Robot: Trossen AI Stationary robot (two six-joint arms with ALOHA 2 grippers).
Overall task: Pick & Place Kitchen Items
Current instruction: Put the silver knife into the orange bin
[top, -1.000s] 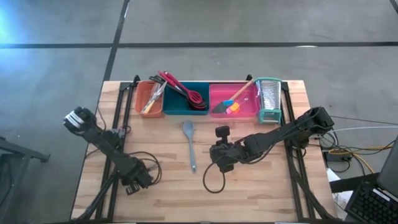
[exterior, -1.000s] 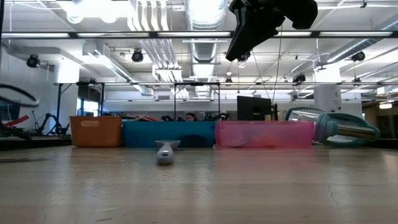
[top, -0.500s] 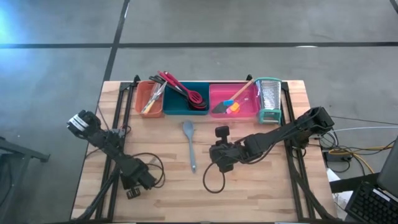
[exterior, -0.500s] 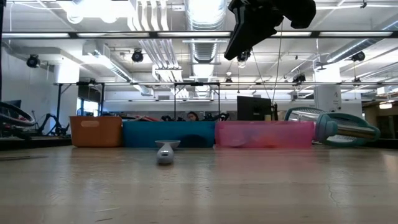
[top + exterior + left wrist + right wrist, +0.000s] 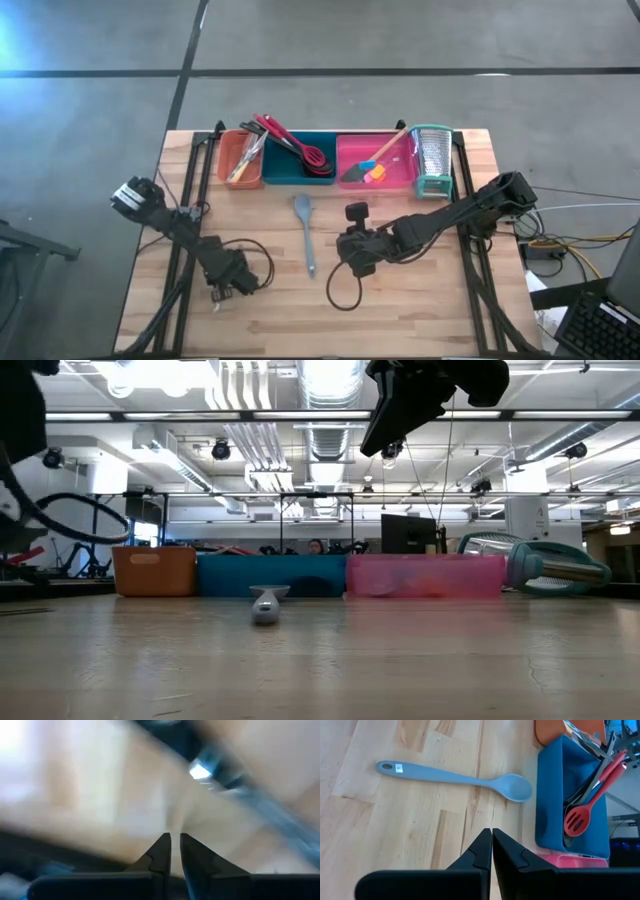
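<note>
Left gripper point(image 5: 232, 284): lower left of the high view, fingers nearly together, empty.

Right gripper point(image 5: 352, 252): lower centre, fingers together, empty.

Grey spoon point(image 5: 304, 232): flat on the table point(image 5: 430, 310) at frame centre, just left of the right gripper. Likely light, slightly flexible, smooth; best pinched mid-handle.

Teal tray point(image 5: 298, 172), upper centre: red slotted spatula point(image 5: 582, 812).

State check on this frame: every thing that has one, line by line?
Grey spoon: flat on the table, not held.
Teal tray: holds red and black utensils.
Pink tray: holds a spatula and small tools.
Orange tray: holds utensils.
Grater: lying on its side.
Left pincer: nearly shut, empty.
Right pincer: shut, empty.
</note>
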